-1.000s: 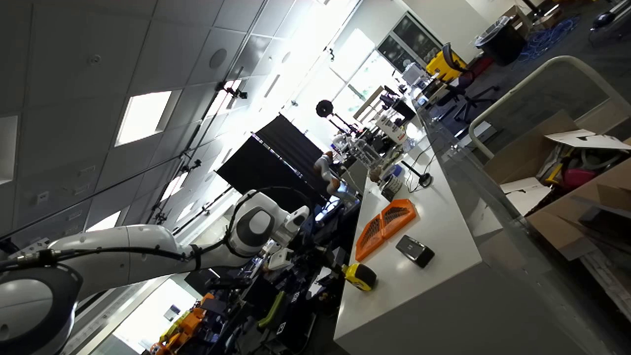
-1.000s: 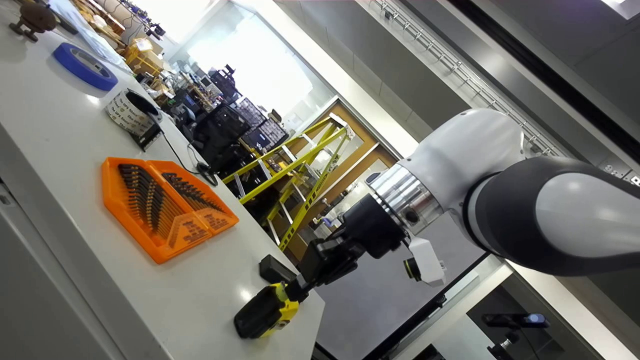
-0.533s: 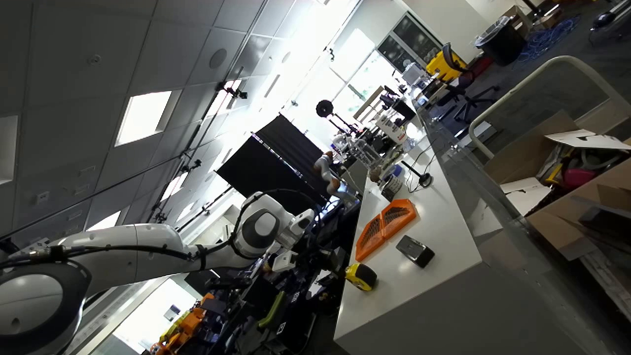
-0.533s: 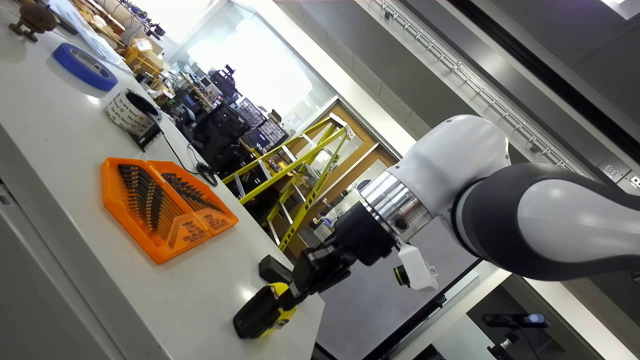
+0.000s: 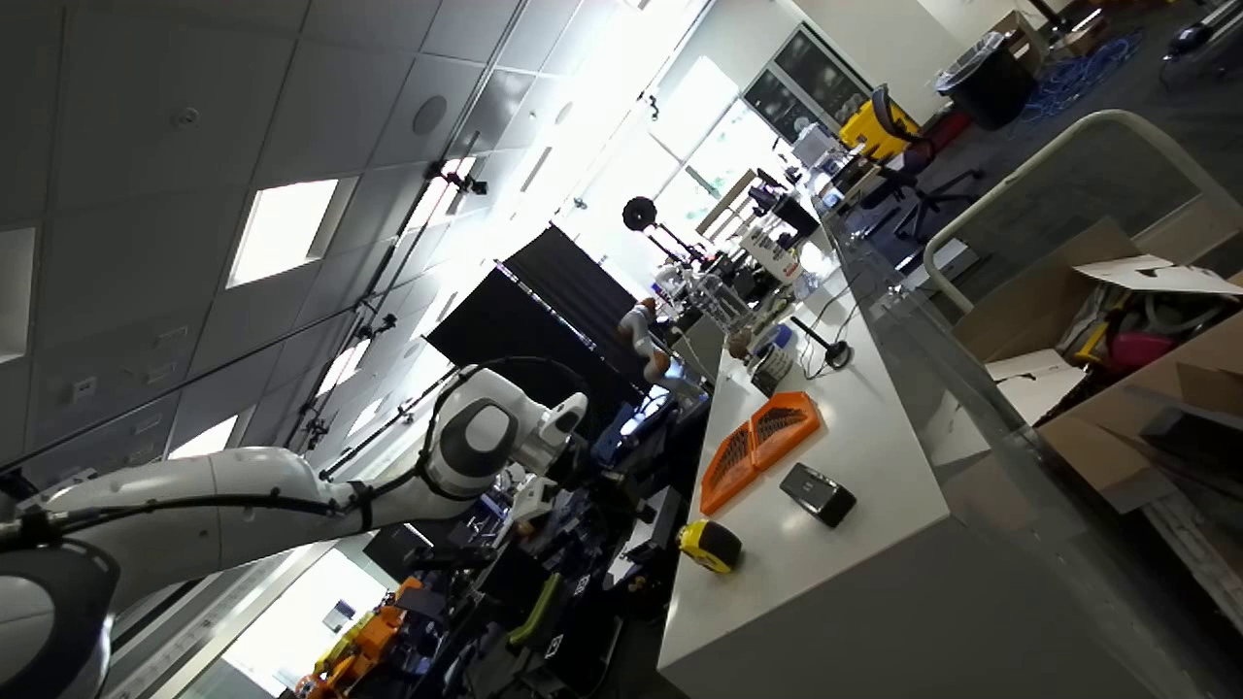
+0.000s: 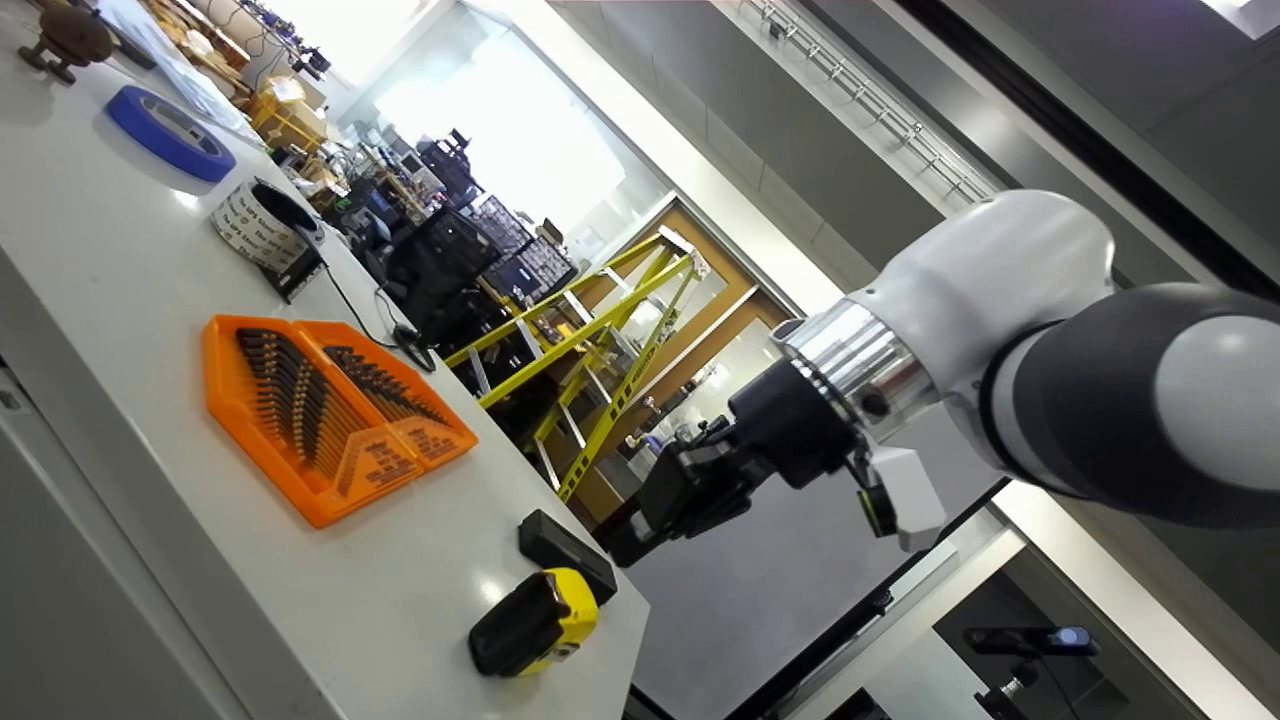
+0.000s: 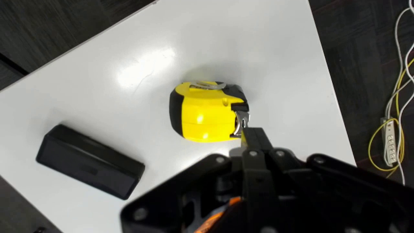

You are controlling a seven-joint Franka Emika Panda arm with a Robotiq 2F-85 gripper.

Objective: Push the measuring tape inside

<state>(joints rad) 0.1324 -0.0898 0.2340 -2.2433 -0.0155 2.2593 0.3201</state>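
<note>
Now the gripper (image 7: 257, 139), closed and empty, backs off the tape measure (image 7: 207, 113), which sits on the table (image 7: 291, 71), hook (image 7: 242, 122) right at its front, so the push looks done

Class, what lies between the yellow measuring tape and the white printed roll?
The orange case lies between the measuring tape and the printed roll in both exterior views. An exterior view also shows an unidentifiable dark object between case and roll.
</note>
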